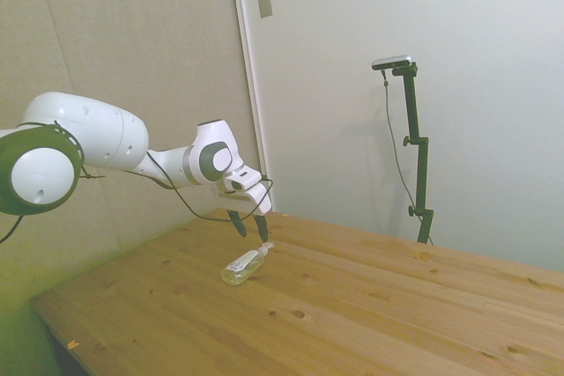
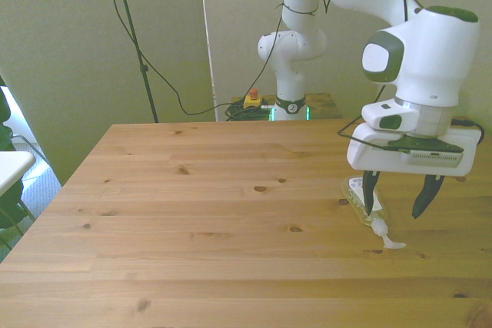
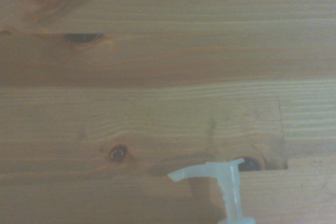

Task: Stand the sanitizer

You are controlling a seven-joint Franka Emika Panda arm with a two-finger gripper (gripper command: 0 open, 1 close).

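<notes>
A pale-walled room holds a wooden surface (image 2: 192, 213) where the sanitizer (image 2: 366, 203) lies on its side near the front view's right, its white pump cap (image 3: 218, 179) pointing away from the robot. The gripper (image 2: 396, 203) hovers just above the cap end, fingers apart. To stand it well, I'd centre the fingers across the bottle's body, close gently, then tilt it upright onto its base.

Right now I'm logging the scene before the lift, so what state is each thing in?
Small clear plastic sanitizer bottle with white pump cap: lying on its side on the wooden table, not grasped.
Two-finger tool: open, poised just above the bottle's cap end.
</notes>
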